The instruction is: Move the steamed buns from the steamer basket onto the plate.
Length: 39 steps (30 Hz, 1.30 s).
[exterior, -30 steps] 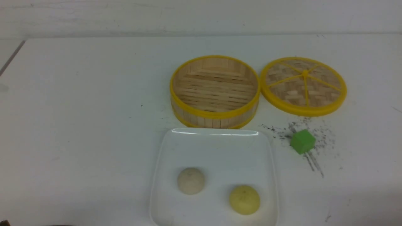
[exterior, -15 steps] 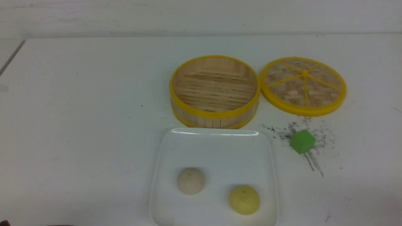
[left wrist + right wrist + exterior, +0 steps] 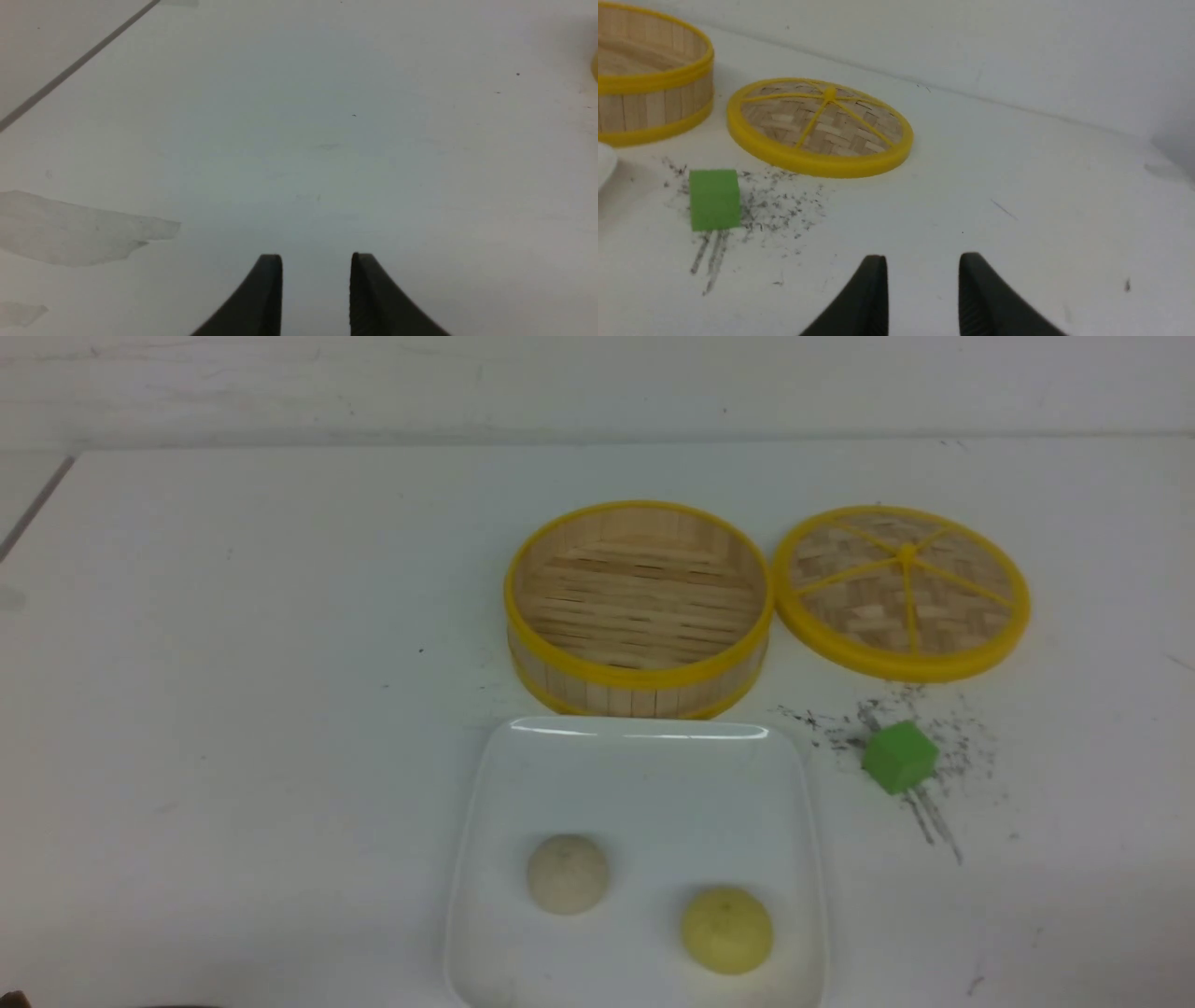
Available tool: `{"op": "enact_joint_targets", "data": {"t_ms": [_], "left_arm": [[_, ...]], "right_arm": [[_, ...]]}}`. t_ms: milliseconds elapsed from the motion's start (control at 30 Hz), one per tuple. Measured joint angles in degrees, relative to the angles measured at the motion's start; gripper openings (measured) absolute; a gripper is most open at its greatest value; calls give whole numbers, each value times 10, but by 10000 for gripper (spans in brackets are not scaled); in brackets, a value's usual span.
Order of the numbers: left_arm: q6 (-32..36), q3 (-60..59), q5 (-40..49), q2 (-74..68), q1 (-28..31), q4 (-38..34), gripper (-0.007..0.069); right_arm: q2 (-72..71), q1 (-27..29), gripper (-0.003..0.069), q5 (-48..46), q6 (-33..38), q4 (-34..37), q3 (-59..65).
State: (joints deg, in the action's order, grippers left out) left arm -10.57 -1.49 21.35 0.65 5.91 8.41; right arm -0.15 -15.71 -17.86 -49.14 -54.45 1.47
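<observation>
The cream bun (image 3: 567, 873) and the pale yellow bun (image 3: 726, 930) both sit on the white square plate (image 3: 644, 733) at the front centre. The steamer basket (image 3: 635, 695) stands just behind the plate and is empty; its slatted floor shows. Part of it also shows in the right wrist view (image 3: 649, 107). Neither gripper shows in the front view. My left gripper (image 3: 316, 256) is open and empty over bare table. My right gripper (image 3: 923, 257) is open and empty over bare table, to the right of the green cube.
The flat woven lid (image 3: 902, 590) lies to the right of the basket and also shows in the right wrist view (image 3: 817, 126). A green cube (image 3: 899, 757) sits among dark specks in front of the lid. A wall runs along the table's far edge.
</observation>
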Motion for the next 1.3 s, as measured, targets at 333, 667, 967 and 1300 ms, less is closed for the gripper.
{"op": "enact_joint_targets", "data": {"t_ms": [333, 667, 967, 1300], "left_arm": [[0, 0, 0, 0, 0, 0, 240], [0, 0, 0, 0, 0, 0, 240], [0, 0, 1, 0, 0, 0, 240], [0, 1, 2, 0, 0, 0, 240]], "right_arm": [[0, 35, 213, 19, -167, 68, 0], [0, 59, 221, 143, -268, 70, 0], [0, 60, 232, 107, -311, -18, 0], [0, 60, 237, 122, -305, -35, 0]]}}
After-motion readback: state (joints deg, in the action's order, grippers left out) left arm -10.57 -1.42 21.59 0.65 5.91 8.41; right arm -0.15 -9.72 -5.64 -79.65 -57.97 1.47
